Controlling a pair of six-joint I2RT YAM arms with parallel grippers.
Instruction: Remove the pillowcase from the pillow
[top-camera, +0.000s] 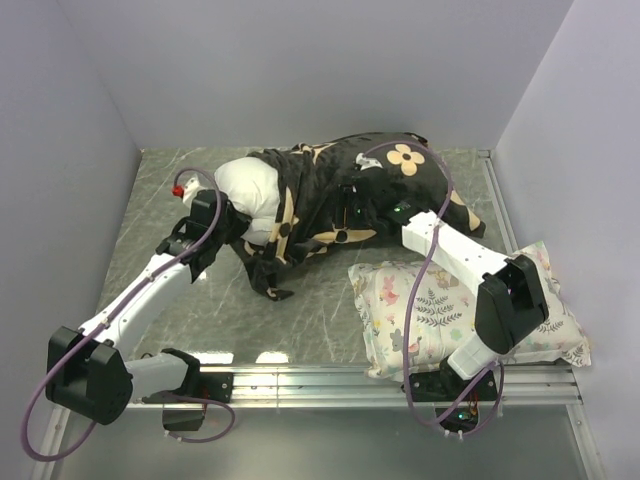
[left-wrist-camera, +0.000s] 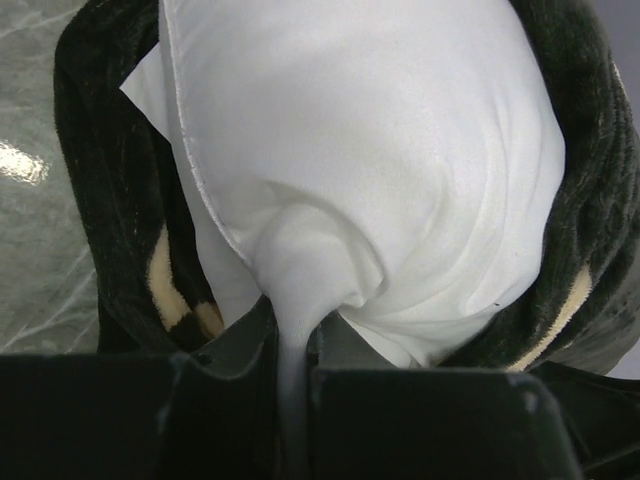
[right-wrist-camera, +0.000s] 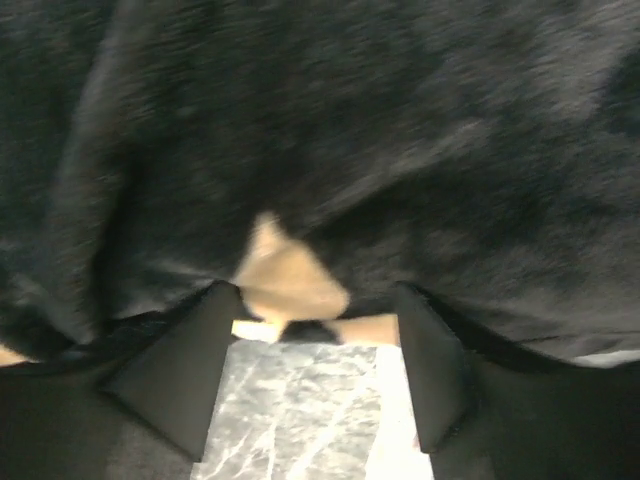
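The black plush pillowcase (top-camera: 345, 195) with tan flower motifs lies across the middle of the table. The white pillow (top-camera: 248, 190) bulges out of its left end. My left gripper (top-camera: 232, 222) is shut on a pinch of the pillow's white fabric (left-wrist-camera: 290, 330); the pillow (left-wrist-camera: 370, 160) fills the left wrist view, ringed by the pillowcase (left-wrist-camera: 105, 180). My right gripper (top-camera: 350, 212) is at the pillowcase's near edge, open, its fingertips (right-wrist-camera: 215, 320) touching the black plush (right-wrist-camera: 350, 130) with bare table between them.
A smaller floral-print pillow (top-camera: 440, 305) lies at the near right under my right arm. Grey walls close in left, back and right. The marbled table (top-camera: 170, 200) shows at left and near centre. A metal rail (top-camera: 350, 378) runs along the near edge.
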